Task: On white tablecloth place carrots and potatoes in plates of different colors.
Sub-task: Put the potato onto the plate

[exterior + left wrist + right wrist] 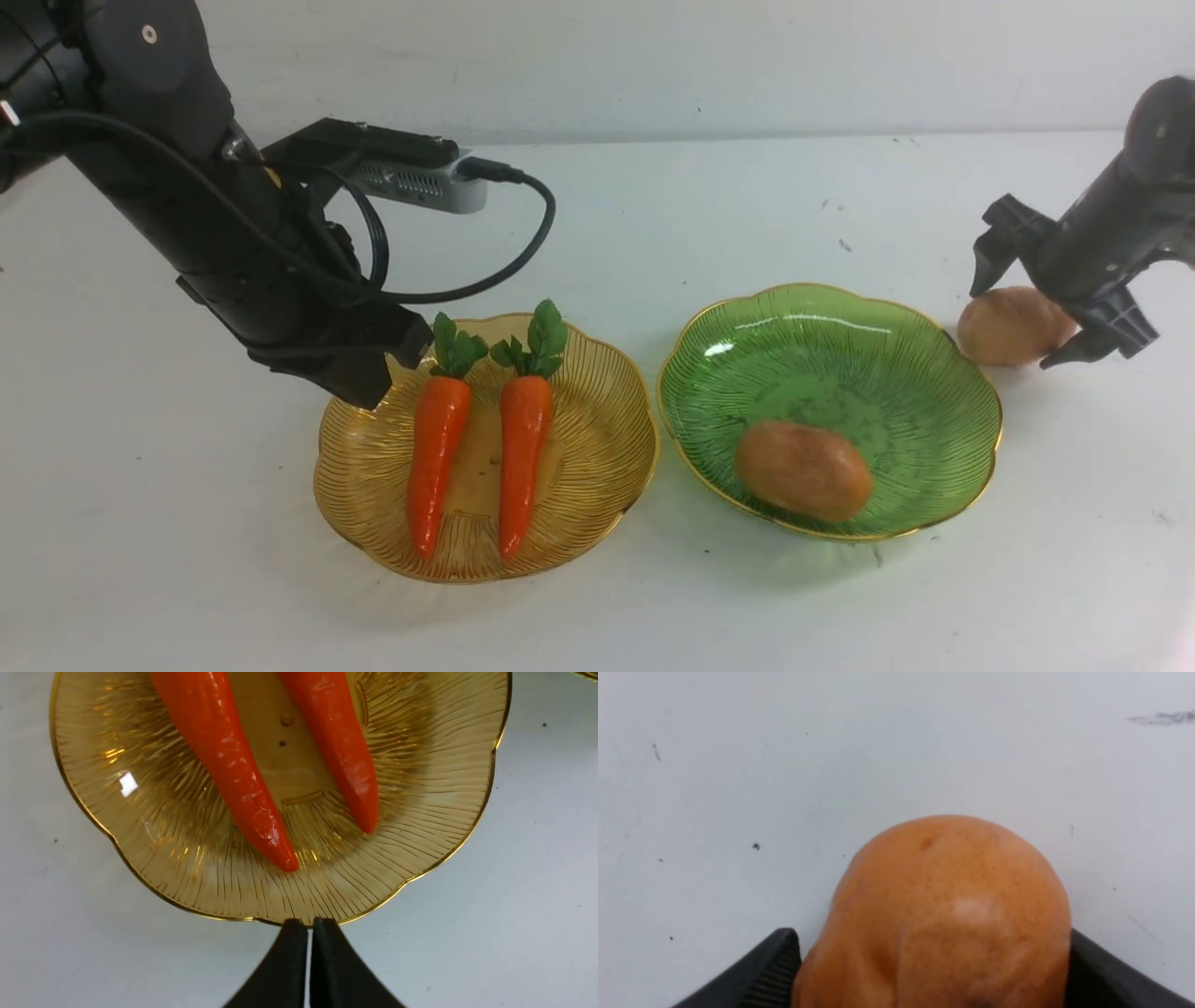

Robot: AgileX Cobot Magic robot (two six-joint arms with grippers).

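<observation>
The white tablecloth covers the desk; on it the amber plate holds both carrots side by side, and the green plate holds one potato. The second potato lies on the cloth just beside the green plate's right rim, its long axis roughly left to right, so the plate is a short carry to its left. The right gripper is far nearer than the left gripper, whose jaws are closed and empty by the amber plate. Its jaws sit astride the potato's short width, at its skin, though I cannot tell whether they grip it.
</observation>
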